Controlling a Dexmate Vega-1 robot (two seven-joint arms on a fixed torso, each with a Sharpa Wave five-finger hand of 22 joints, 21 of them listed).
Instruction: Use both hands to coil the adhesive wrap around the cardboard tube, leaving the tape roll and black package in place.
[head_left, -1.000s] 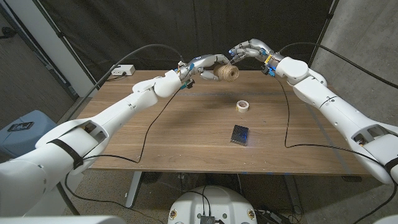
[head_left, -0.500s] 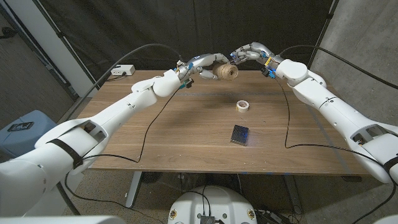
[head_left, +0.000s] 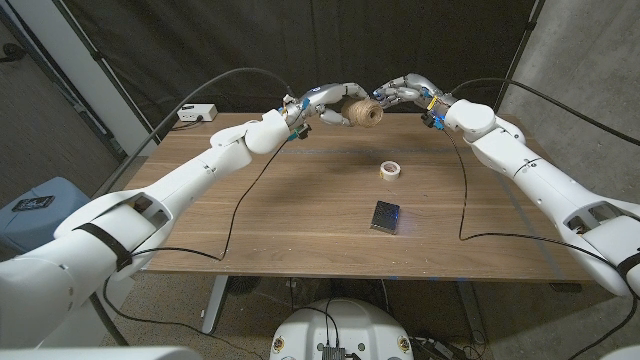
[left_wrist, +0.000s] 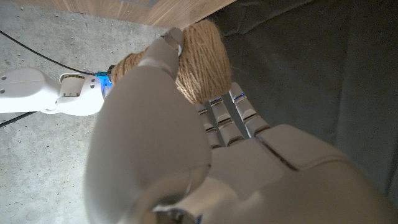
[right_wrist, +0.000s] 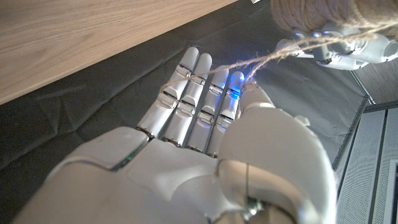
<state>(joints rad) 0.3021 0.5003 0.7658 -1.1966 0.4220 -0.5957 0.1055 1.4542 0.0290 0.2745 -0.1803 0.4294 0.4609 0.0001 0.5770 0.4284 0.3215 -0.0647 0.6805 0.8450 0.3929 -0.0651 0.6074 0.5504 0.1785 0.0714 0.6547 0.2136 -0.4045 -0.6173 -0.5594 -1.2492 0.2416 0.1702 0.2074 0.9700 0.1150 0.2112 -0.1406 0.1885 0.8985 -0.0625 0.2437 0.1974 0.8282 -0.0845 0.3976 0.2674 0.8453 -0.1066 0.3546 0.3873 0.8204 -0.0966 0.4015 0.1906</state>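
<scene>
While the left hand (head_left: 322, 101) was clasped around one end of the twine-wound cardboard tube (head_left: 364, 114), held above the table's far edge at upper centre of the head view, a loose strand of twine (right_wrist: 261, 60) was pinched in the right hand (head_left: 400, 88) just beside it. Many turns were already laid on the tube, so the coiling was judged well advanced, though how much strand remained could not be told. Nearer the frame's middle, the tape roll (head_left: 391, 171) and black package (head_left: 385, 216) lay untouched on the wooden table (head_left: 300, 215).
</scene>
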